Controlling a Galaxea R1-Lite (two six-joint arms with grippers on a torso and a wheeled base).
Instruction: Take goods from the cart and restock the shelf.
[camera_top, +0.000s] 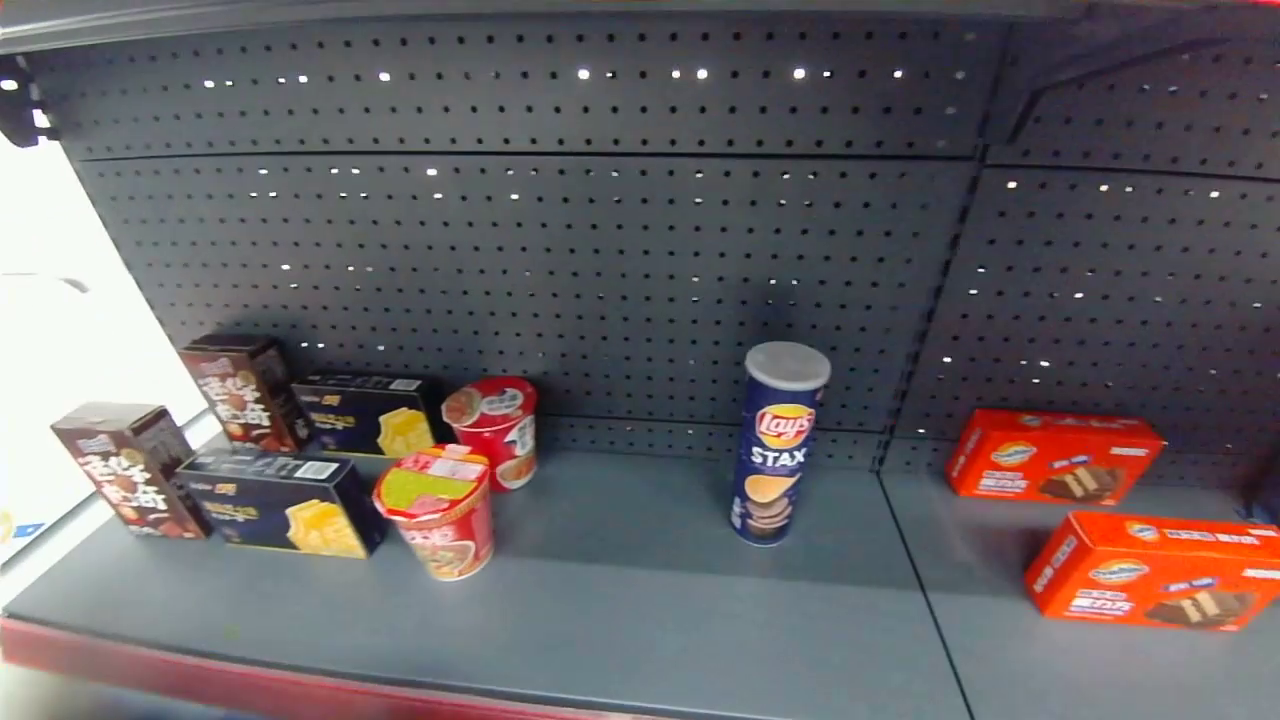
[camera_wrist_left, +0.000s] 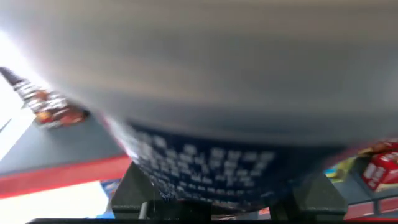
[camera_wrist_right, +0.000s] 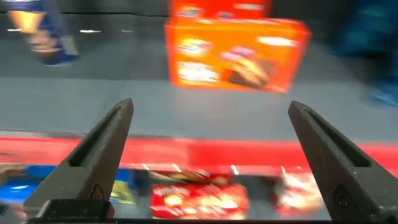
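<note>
Clasping a blue can (camera_wrist_left: 205, 165), left fingers (camera_wrist_left: 132, 190) face shelf (camera_wrist_left: 59, 146).

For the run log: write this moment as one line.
left gripper: shut on blue can | right gripper: open, empty, facing orange box | shelf: chips can upright

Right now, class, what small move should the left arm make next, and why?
Probably ease the left gripper forward to stand its dark blue container on the bare shelf floor beside the chips can. The gripper holds it, the shelf has room there, and the right gripper is open and empty.
</note>
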